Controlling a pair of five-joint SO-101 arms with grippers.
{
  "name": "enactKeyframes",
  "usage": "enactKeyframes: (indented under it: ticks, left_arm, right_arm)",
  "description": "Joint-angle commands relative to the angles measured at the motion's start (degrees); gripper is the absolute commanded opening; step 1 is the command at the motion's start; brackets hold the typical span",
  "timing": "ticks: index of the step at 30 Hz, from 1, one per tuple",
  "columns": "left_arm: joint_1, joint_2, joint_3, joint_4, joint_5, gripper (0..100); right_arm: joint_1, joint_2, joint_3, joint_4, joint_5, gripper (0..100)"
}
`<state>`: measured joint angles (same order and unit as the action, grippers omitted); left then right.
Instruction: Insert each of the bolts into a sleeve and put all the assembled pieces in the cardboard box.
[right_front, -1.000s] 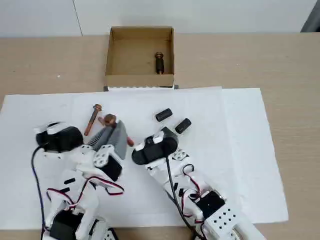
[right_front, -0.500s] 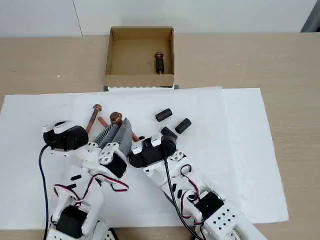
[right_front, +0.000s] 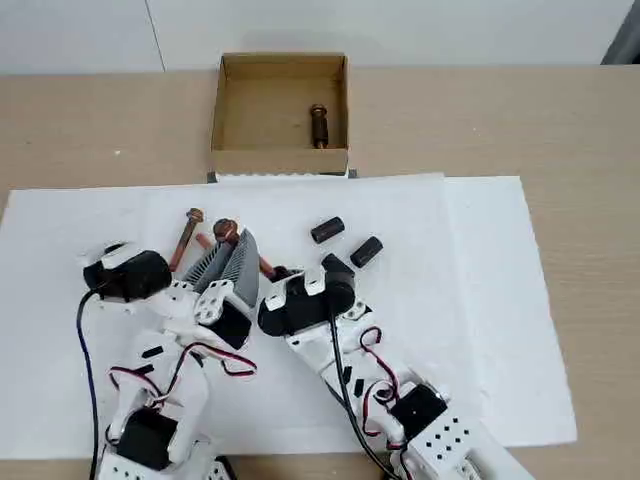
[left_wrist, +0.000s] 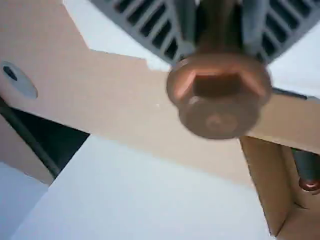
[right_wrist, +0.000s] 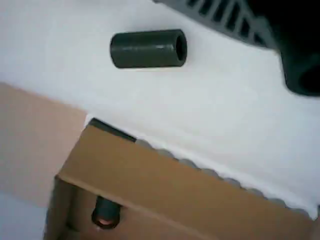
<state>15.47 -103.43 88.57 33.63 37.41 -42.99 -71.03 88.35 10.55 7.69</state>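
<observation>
Held bolt (right_front: 225, 231): clamped between the ribbed grey fingers (left_wrist: 145, 20) of my left gripper (right_front: 232, 245), flanged hex head (left_wrist: 217, 95) clear of the tips and facing the cardboard box (right_front: 280, 160). My left arm lies low over the white paper (right_front: 450, 300), angled toward my right gripper (right_front: 325, 268) just beside it. I cannot tell that one's state. A second bolt (right_front: 185, 238) lies just beside my left gripper. One sleeve (right_front: 327, 229) and a second sleeve (right_front: 366, 251) lie ahead of my right gripper. An assembled piece (right_front: 319, 125) is in the box, on the bare table (right_front: 560, 120).
</observation>
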Motion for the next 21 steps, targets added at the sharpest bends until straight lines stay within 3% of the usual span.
enactKeyframes:
  ticks: [1,21]
  left_arm:
    - [0.1,-0.4,0.0,-1.8,0.4,1]
    - [4.1,-0.4,2.8,-1.5,1.7,1]
  right_arm:
    - [-0.5,-0.7,-2.6,-1.8,0.5,0.3]
    - [-1.8,-0.7,-2.7,-2.0,3.3,0.3]
